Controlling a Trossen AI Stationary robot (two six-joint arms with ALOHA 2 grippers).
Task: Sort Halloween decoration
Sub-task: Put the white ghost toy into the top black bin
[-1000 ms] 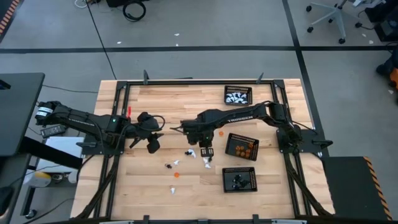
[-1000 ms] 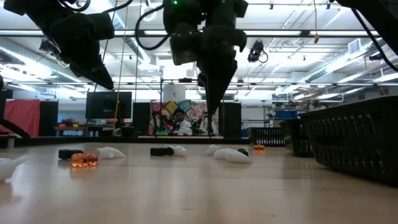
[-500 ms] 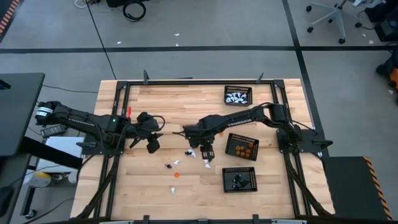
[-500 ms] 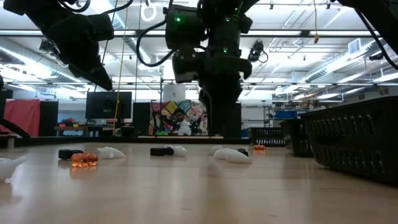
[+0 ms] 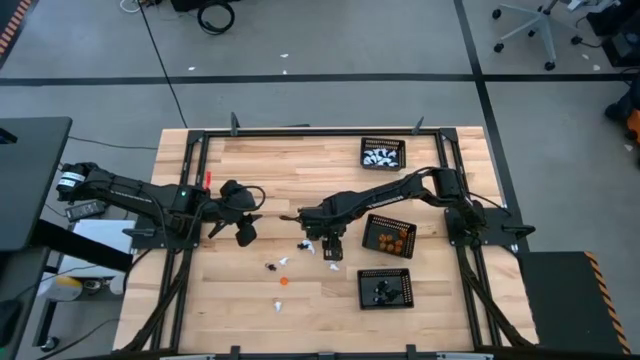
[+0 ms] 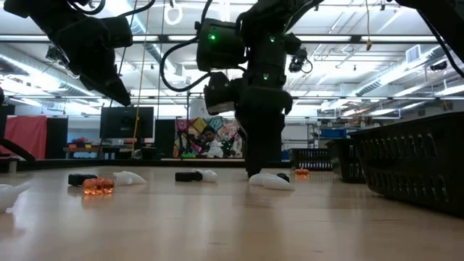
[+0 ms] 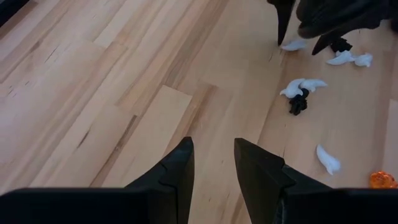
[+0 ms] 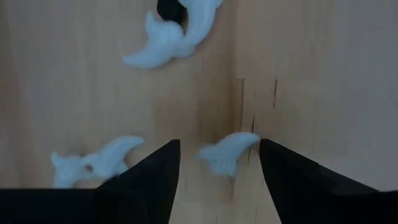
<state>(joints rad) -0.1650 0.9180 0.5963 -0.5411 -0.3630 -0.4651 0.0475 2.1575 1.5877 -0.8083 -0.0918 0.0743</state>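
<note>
The right gripper (image 8: 219, 163) stands low over the wooden table (image 5: 250, 160), its fingers spread to either side of a small white ghost-shaped figure (image 8: 226, 152), evidently to pinch it for sorting; the left gripper (image 7: 212, 163) waits at the left, fingers slightly apart, empty. Three black mesh trays sit on the right: the far one (image 5: 383, 152) of whites, the middle one (image 5: 389, 236) of oranges, the near one (image 5: 386, 289) of blacks, while roughly a dozen loose figures lie mid-table.

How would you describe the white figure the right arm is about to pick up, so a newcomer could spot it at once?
Start at the wooden table and find the right tool lowered near its middle, left of the tray of orange figures. The white figure lies on the wood between that tool's open fingers. Its white neighbours lie outside the fingers, one against a black figure.
</note>
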